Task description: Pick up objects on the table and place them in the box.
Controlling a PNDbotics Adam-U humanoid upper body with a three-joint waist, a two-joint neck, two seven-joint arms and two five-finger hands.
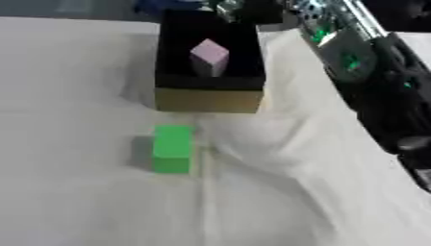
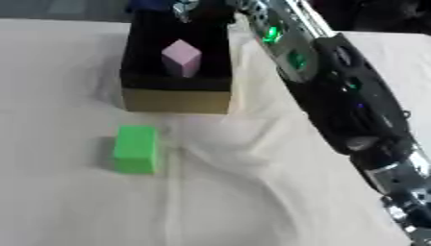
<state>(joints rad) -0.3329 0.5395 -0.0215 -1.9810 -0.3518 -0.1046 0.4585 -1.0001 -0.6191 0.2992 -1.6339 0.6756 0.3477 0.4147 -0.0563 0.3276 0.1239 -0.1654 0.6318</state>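
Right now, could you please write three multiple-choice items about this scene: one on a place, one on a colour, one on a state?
1. Where is the pink block?
A. on the cloth
B. inside the box
C. on the green block

2. What colour is the block lying on the cloth?
A. green
B. red
C. blue

3. How does the green block stand to the box?
A. it leans on the box
B. it lies inside the box
C. it lies apart from the box, on its near side

Answers:
1 B, the pink block sits within the box's dark interior.
2 A, the only block on the cloth is green.
3 C, bare cloth shows between the block and the box.
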